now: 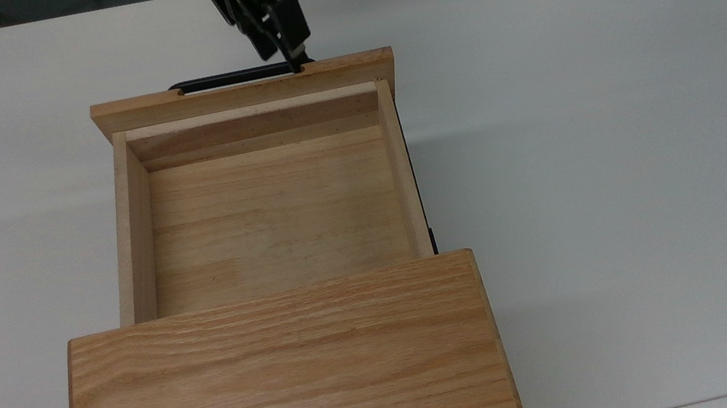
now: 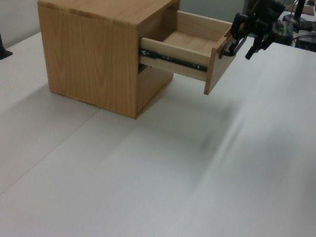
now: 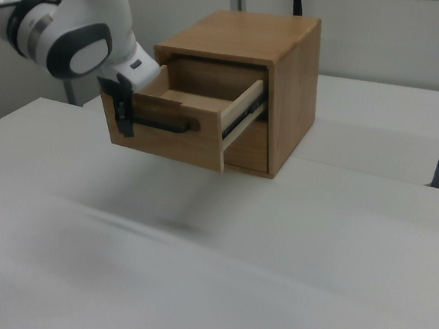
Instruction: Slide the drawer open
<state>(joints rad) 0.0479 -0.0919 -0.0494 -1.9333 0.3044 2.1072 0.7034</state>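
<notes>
While extended, drawer (image 1: pixel 270 211) amid bare tabletop (image 1: pixel 613 120)

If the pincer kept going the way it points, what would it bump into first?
Probably the black handle on the drawer front; the pincer tips sit right at the bar's end. Past it comes the wooden panel, though depth is hard to judge.

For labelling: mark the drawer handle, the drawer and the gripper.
black bar handle (image 3: pixel 165 123), right view, middle of the bar
drawer (image 1: pixel 274 218), top view, inside floor
gripper (image 1: pixel 286 53), top view, between fingertips

drawer (image 2: pixel 183 53) slid far out of cabinet (image 2: pixel 101 43), pincer (image 2: pixel 246 41) at handle (image 2: pixel 228 47)
</notes>
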